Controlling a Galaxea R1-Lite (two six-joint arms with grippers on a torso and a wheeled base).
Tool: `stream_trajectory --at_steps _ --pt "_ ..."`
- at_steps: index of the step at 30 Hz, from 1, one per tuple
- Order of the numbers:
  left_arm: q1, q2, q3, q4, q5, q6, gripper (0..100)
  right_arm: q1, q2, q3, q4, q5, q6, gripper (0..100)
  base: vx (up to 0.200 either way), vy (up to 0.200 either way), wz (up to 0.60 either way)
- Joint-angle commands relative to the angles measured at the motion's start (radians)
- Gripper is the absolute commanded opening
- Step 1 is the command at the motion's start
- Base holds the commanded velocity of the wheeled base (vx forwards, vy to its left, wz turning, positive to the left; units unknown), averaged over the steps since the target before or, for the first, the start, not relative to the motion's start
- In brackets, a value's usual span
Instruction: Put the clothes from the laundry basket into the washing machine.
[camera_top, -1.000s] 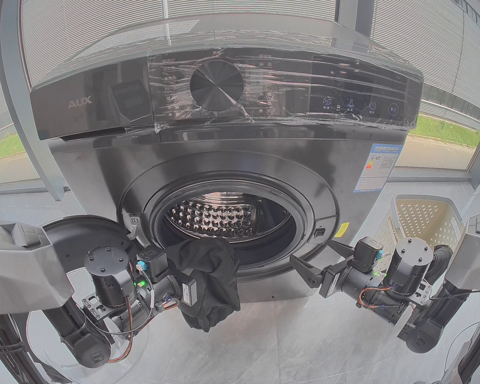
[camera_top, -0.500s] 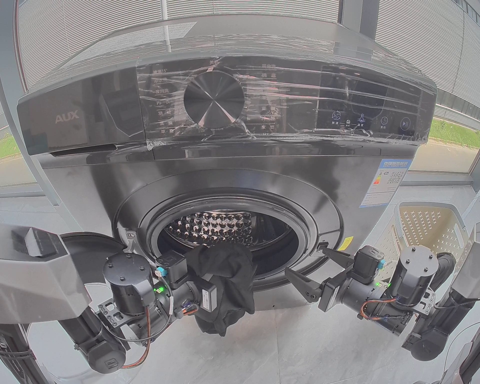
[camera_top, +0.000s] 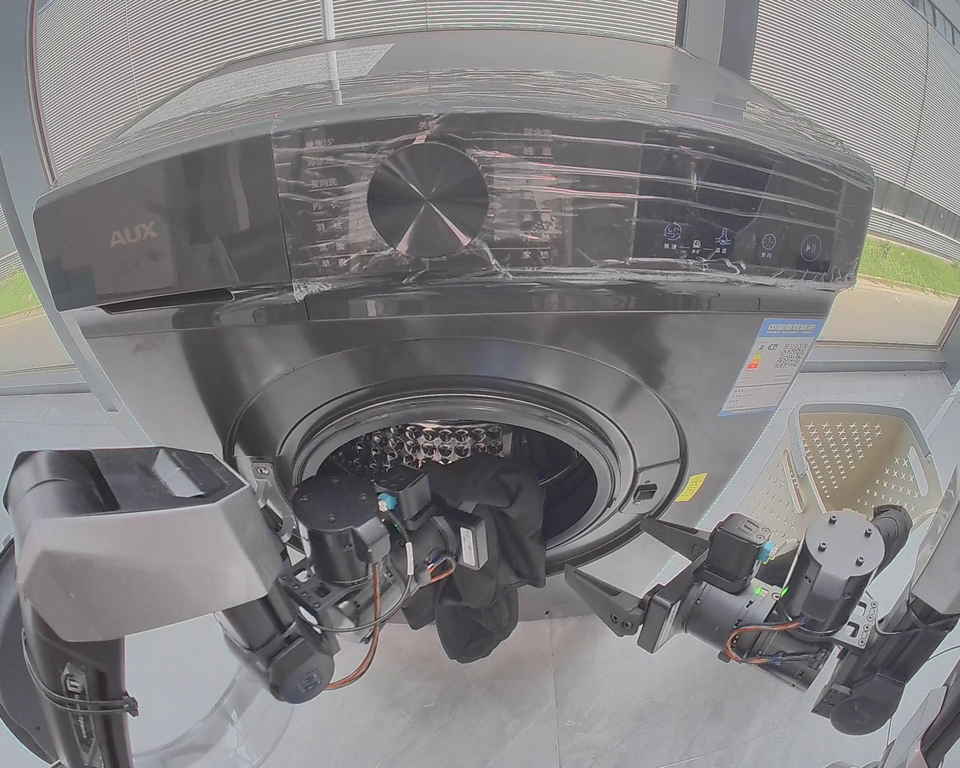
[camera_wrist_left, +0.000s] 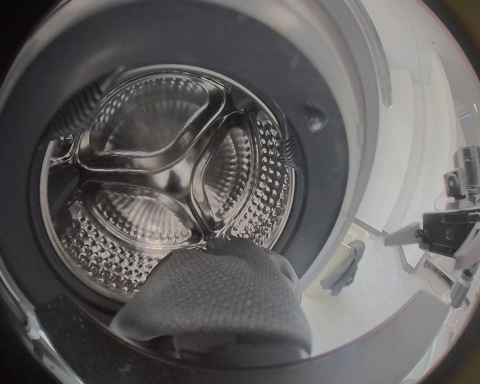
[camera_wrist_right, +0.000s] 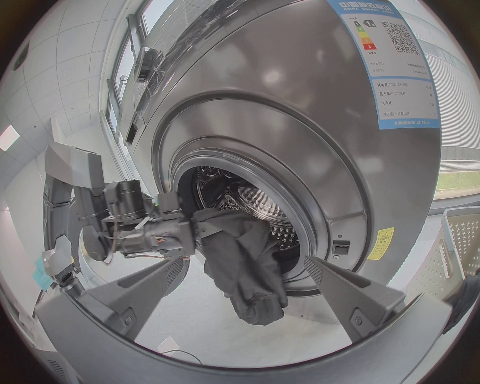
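1. Left gripper (camera_wrist_right: 199, 229): at the left side of the washer's open mouth, level with the lower rim. It is clamped on the black garment, and its fingers are covered by the cloth.
2. Black garment (camera_top: 495, 560): one piece, bunched. Its upper part lies over the lower lip of the opening, just inside the mouth. The rest hangs down outside the machine's front, clear of the floor. In the left wrist view it sits as a dark textured mound before the drum.
3. Washing machine (camera_top: 450, 320): dark grey front-loader with its round opening uncovered. The control panel on top is wrapped in clear film and has a large dial at its centre.
4. Drum (camera_wrist_left: 165, 165): bright metal with a studded wall and three raised paddles.
5. Right gripper (camera_top: 625, 570): low, in front of the machine's lower right corner, apart from the garment. Its two black fingers are spread wide and hold nothing.
6. Laundry basket (camera_top: 850, 440): pale perforated plastic, on the floor just beside the machine's right side, behind the right arm.
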Motion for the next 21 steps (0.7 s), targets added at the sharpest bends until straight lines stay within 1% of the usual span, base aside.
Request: stream_trajectory --at_steps 1,6,12,15,16,17,21 --pt "0.029 0.213 -0.247 -0.001 0.006 -0.016 0 0.017 0.004 0.019 -0.001 -0.001 0.001 100 0.000 0.000 0.00" --pt "0.055 0.285 -0.365 0.002 0.000 -0.014 0 0.020 0.009 0.025 -0.001 -0.001 0.001 100 0.000 0.000 0.00" --pt "0.065 0.302 -0.408 0.042 -0.002 -0.014 0 0.011 0.009 0.024 -0.001 -0.003 0.002 100 0.000 0.000 0.00" --pt "0.070 0.308 -0.477 0.060 -0.002 -0.014 0 0.011 0.010 0.019 -0.001 -0.006 0.002 100 0.000 0.000 0.00" --pt "0.070 0.308 -0.477 0.060 -0.002 -0.014 0 0.011 0.010 0.019 -0.001 -0.006 0.002 100 0.000 0.000 0.00" --pt "0.073 0.329 -0.543 0.074 -0.002 -0.014 0 0.012 0.015 0.016 -0.001 -0.008 0.002 100 0.000 0.000 0.00" --pt "0.082 0.358 -0.630 0.136 -0.002 -0.014 0 0.011 0.026 0.015 -0.001 -0.008 0.004 100 0.000 0.000 0.00"
